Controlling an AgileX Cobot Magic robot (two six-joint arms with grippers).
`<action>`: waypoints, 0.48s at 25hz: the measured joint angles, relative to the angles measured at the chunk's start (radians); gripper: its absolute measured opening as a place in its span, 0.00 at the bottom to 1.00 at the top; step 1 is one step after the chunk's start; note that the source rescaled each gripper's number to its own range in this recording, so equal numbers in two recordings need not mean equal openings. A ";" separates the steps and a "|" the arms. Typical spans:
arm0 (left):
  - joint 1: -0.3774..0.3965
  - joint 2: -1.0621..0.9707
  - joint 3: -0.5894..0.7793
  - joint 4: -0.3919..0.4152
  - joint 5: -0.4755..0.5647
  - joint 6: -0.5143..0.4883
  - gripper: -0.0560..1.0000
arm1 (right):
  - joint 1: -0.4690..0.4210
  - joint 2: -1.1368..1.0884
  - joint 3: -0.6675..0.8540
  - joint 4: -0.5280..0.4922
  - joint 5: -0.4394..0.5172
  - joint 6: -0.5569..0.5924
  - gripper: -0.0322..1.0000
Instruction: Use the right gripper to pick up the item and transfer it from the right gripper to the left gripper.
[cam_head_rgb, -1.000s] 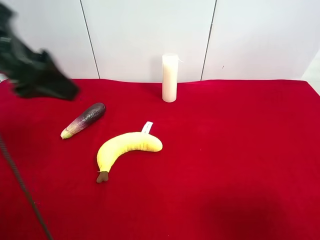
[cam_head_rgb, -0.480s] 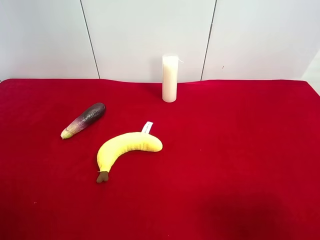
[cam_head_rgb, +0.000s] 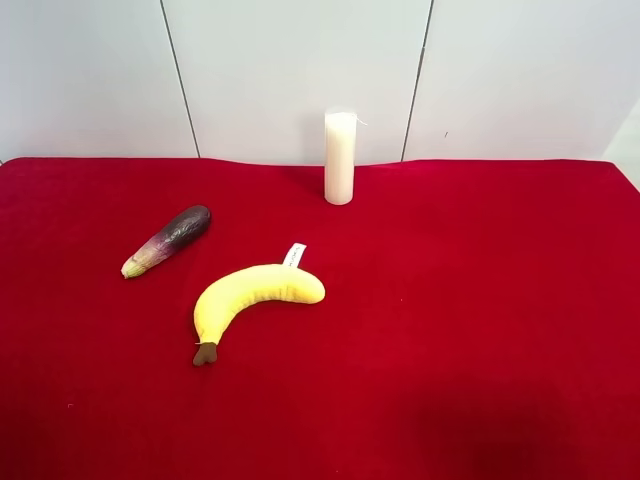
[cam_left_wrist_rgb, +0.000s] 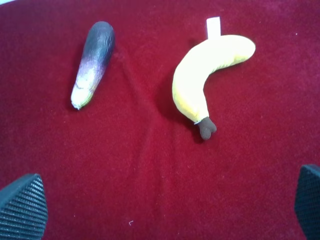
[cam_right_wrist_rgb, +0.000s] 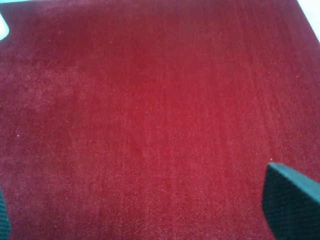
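Left wrist view caught the left gripper (cam_left_wrist_rgb: 165, 207) spread wide, fingers (cam_left_wrist_rgb: 22, 210) empty, the curved yellow plush banana (cam_left_wrist_rgb: 202, 75) lying ahead between them on the red-clothed table (cam_left_wrist_rgb: 150, 170). Right gripper (cam_right_wrist_rgb: 145, 212) hung open too, only bare cloth between its fingers.

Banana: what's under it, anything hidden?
The banana lies flat on the red cloth, with its white tag sticking out at the blunt end. The cloth directly beneath it is covered, so nothing there can be checked.
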 joint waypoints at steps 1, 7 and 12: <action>0.000 0.000 0.000 0.000 0.000 0.000 1.00 | 0.000 0.000 0.000 0.000 0.000 0.000 1.00; 0.000 0.000 0.001 0.000 -0.001 -0.002 1.00 | 0.000 0.000 0.000 0.000 0.000 0.000 1.00; 0.077 0.000 0.001 0.000 -0.001 -0.003 1.00 | -0.033 0.000 0.000 0.000 0.000 0.000 1.00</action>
